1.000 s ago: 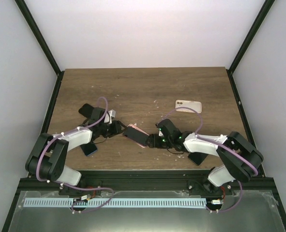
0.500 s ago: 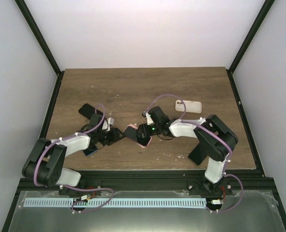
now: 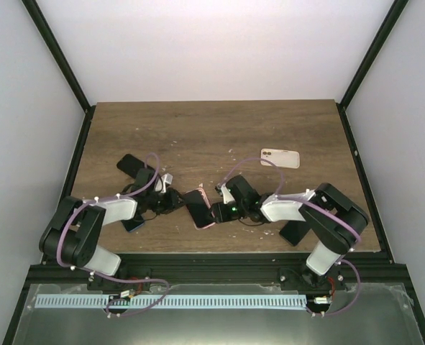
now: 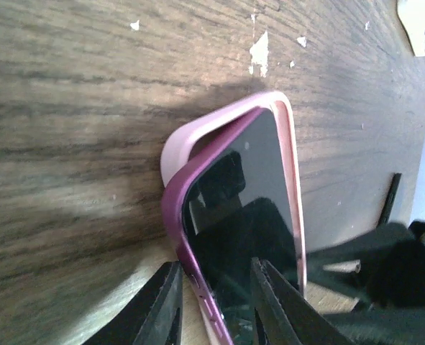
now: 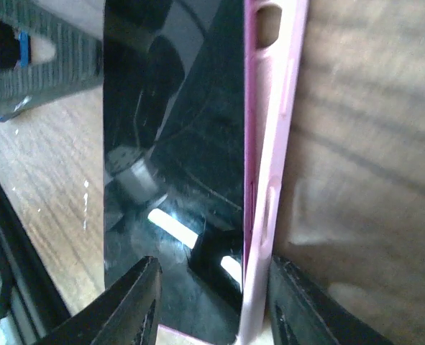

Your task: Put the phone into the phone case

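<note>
Closely, at the left end effector (image 4: pixel 216 305): clamped over the near edge of the phone (image 4: pixel 248 208), one dark finger on the black screen, the other against the purple rim. At the right end effector (image 5: pixel 212 302): closed across phone and phone case (image 5: pixel 273 180) together, one finger on the glass side, the other pressed to the pink case's long edge. Between the two, near the middle of the worktop (image 4: pixel 68 108): phone only partly seated, one long side tucked inside the pink case, one corner lifted clear of it with the case's own corner showing behind. From above, both arms bent inward, meeting from left and right at that spot. Farther out, lying flat and well apart: a white slab (image 3: pixel 280 158) with a camera patch toward the far right, a black slab (image 3: pixel 129 163) behind the left arm, a dark slab (image 3: pixel 293 232) beside the right arm.
</note>
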{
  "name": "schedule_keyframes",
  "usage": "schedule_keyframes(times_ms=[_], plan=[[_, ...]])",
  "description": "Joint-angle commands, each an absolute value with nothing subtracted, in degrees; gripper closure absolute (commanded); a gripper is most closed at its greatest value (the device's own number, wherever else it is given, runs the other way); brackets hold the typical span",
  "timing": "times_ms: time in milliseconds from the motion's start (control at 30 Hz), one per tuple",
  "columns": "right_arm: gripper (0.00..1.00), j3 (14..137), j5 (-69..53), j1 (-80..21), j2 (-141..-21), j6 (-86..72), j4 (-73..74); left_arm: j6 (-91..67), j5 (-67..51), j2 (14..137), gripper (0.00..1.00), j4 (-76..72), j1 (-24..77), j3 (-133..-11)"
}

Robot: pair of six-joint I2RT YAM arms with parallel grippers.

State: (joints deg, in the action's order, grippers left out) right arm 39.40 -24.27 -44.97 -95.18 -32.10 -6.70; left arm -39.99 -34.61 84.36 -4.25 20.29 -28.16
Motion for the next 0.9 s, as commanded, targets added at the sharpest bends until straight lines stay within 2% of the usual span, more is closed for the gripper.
schedule_keyframes(times_ms=[0, 133, 333, 433, 533, 733, 867], plan=[[0.6, 35.99, -24.67, -47.58, -93.01, -39.84, -9.0, -38.94, -37.78, 87.33, 0.72, -7.63, 20.39, -31.53], [0.63, 35.96, -23.65, -48.34, -91.18, -41.3, -10.04, -38.03, -38.5, 89.17, 0.73, -6.27, 20.39, -34.48], [0.62, 37.38, -15.97, -47.64, -90.07, -40.86, -6.39, -37.25, -35.58, 86.17, 0.6, -2.36, 20.39, -33.84], [0.6, 38.72, -15.76, -46.67, -91.51, -40.9, -6.54, -36.8, -35.05, 85.7, 0.57, -1.01, 20.39, -33.07], [0.63, 39.83, -15.79, -46.18, -93.14, -40.69, -7.66, -37.56, -36.23, 85.95, 0.62, -2.32, 20.39, -32.16], [0.78, 41.78, -17.92, -44.77, -97.59, -40.17, -10.17, -37.63, -36.7, 86.91, 0.7, -3.3, 20.39, -31.99], [0.8, 42.01, -18.32, -44.31, -99.02, -40.42, -11.01, -37.67, -37.02, 87.99, 0.73, -4.39, 20.48, -31.88]])
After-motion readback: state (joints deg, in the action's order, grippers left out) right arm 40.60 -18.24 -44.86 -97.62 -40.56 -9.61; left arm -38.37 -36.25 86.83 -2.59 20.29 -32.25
